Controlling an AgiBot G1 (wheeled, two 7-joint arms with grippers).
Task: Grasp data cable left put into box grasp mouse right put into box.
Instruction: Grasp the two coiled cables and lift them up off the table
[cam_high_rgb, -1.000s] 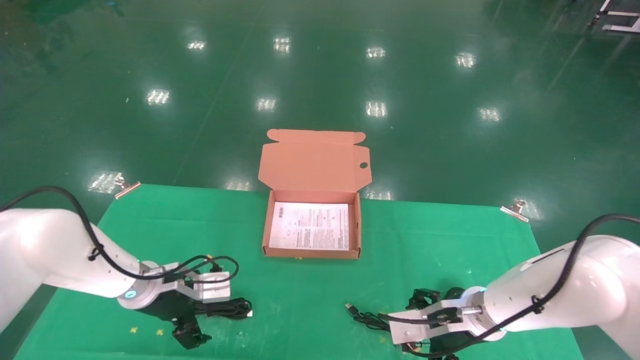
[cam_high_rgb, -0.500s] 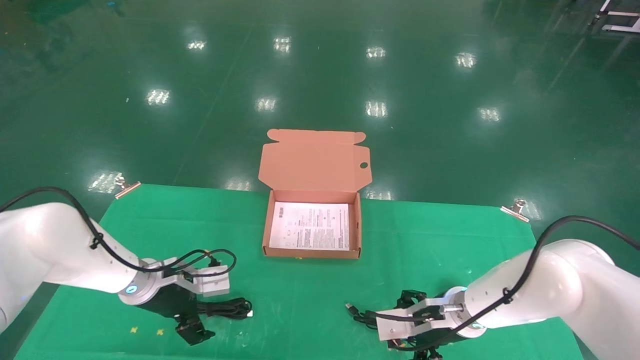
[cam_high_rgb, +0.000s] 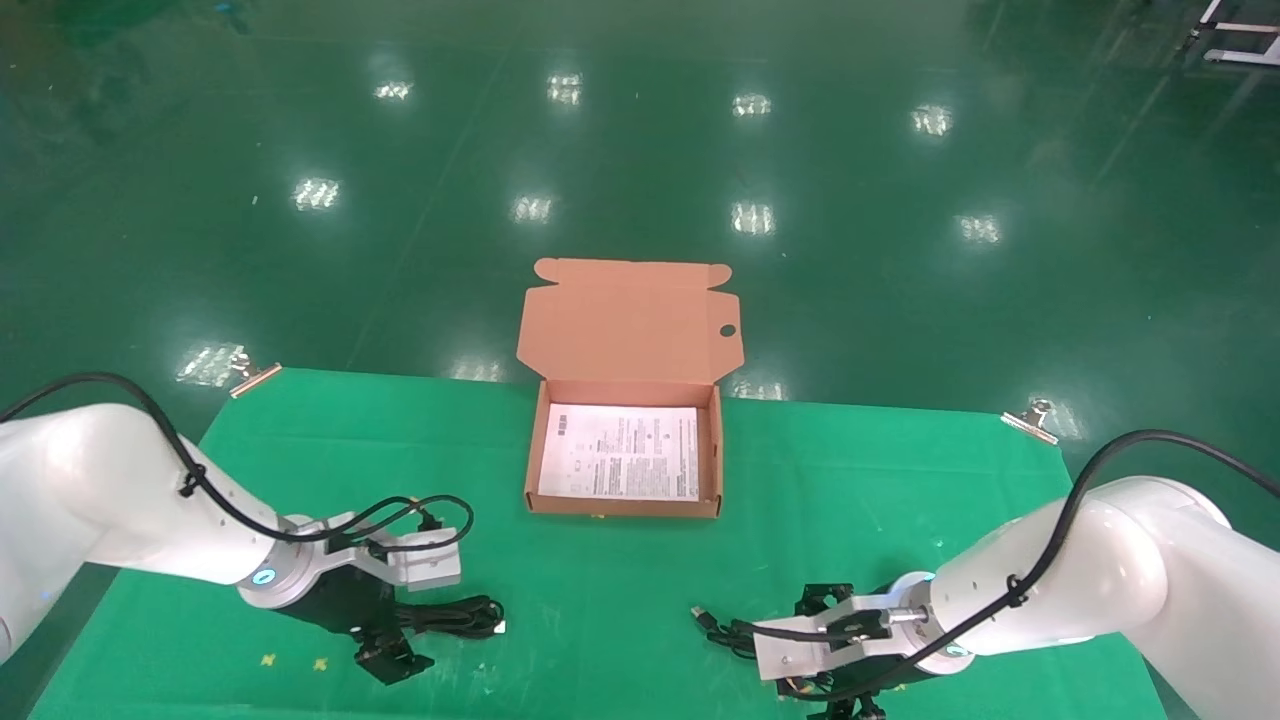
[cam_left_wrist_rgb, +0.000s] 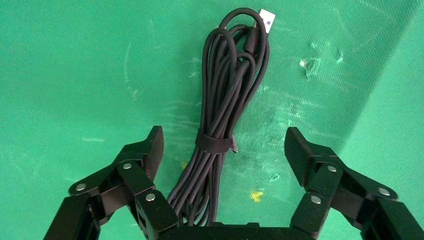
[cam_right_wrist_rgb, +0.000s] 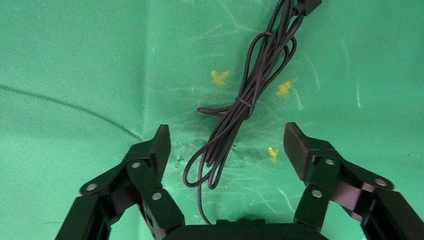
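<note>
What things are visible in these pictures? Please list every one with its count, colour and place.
data cable: one, black, bundled on the cloth, between the open left fingers
mouse cord: one, black, loosely tied, between the open right fingers; the mouse itself is hidden
box: one, brown, open, table centre at the far edge
printed sheet: one, white, inside the box
cloth: one, green, covering the table
clips: two, metallic, at the far corners
left gripper: black, over the cable
right gripper: black, over the cord

Bright, even overhead light; ceiling lamps glare on the glossy floor, shadows faint, focus sharp.
</note>
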